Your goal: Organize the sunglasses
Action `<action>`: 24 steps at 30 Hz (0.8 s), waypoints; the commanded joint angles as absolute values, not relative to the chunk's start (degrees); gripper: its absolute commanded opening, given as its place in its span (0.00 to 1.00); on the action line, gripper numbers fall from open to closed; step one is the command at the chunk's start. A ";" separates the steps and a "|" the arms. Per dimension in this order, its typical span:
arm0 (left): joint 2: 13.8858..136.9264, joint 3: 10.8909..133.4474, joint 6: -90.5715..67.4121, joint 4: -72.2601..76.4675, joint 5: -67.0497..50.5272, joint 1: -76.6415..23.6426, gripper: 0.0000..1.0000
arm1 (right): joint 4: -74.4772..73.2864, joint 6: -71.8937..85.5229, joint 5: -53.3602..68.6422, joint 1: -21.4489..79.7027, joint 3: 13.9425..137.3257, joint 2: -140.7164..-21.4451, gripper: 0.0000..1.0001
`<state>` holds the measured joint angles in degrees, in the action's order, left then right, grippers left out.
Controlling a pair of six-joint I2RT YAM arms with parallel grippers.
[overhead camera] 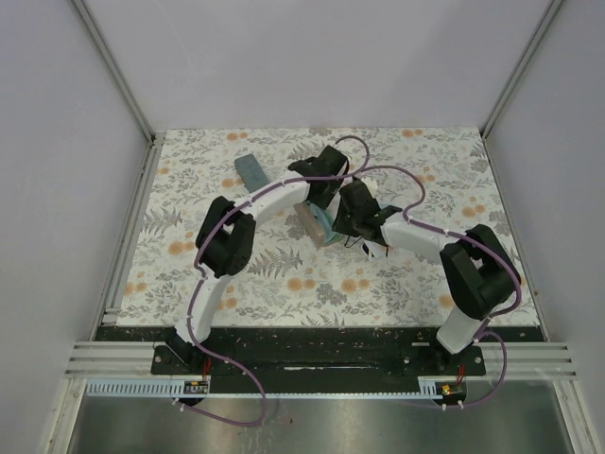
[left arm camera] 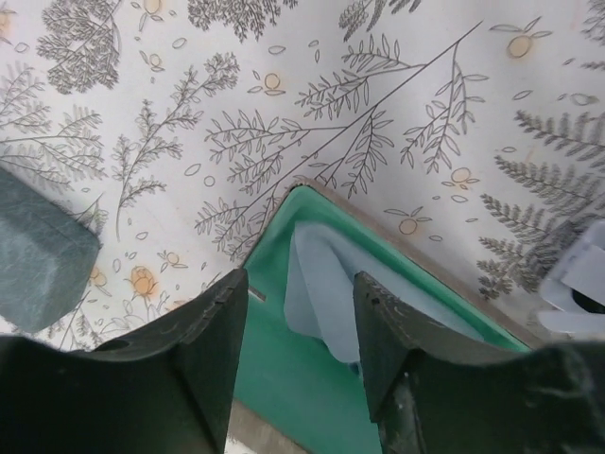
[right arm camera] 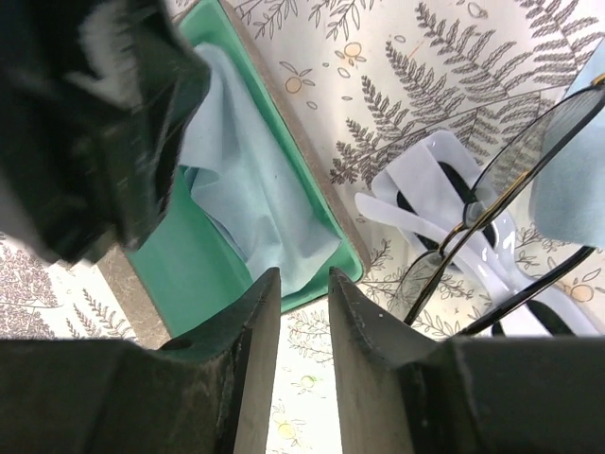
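The sunglasses, thin black frame with see-through lenses, rest on a white stand to the right of my right gripper in the right wrist view. An open case with a tan shell and green lining lies mid-table, with a light blue cloth in it. My left gripper hovers open over the lining and cloth, holding nothing. The right gripper stands open a little at the case's near rim, nothing between its fingers.
A closed slate-blue case lies left of the open one. Another light blue cloth shows beyond the sunglasses. The left gripper's black body hangs close above the case. White walls enclose the floral table.
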<state>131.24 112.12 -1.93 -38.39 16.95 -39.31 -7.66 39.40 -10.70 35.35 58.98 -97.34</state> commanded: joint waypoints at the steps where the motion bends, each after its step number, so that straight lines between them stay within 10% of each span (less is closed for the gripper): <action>1: 123.94 116.63 -3.43 -41.56 14.69 -38.67 0.55 | -8.61 36.13 -6.43 32.09 63.19 -97.03 0.35; 11: 107.86 107.16 -15.45 -42.72 8.45 -35.78 0.65 | -15.37 28.13 3.33 30.32 74.96 -109.14 0.39; 15: 99.34 94.25 -19.24 -35.88 -5.33 -32.79 0.86 | -17.05 25.84 4.22 30.32 78.83 -114.16 0.34; 24: 83.60 69.28 -26.89 -24.09 -14.15 -25.49 0.93 | -16.80 27.85 6.23 30.58 74.98 -114.00 0.15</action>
<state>89.10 76.31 -22.44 -31.92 -7.60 -27.11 -16.21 27.14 3.73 30.22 77.54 -115.04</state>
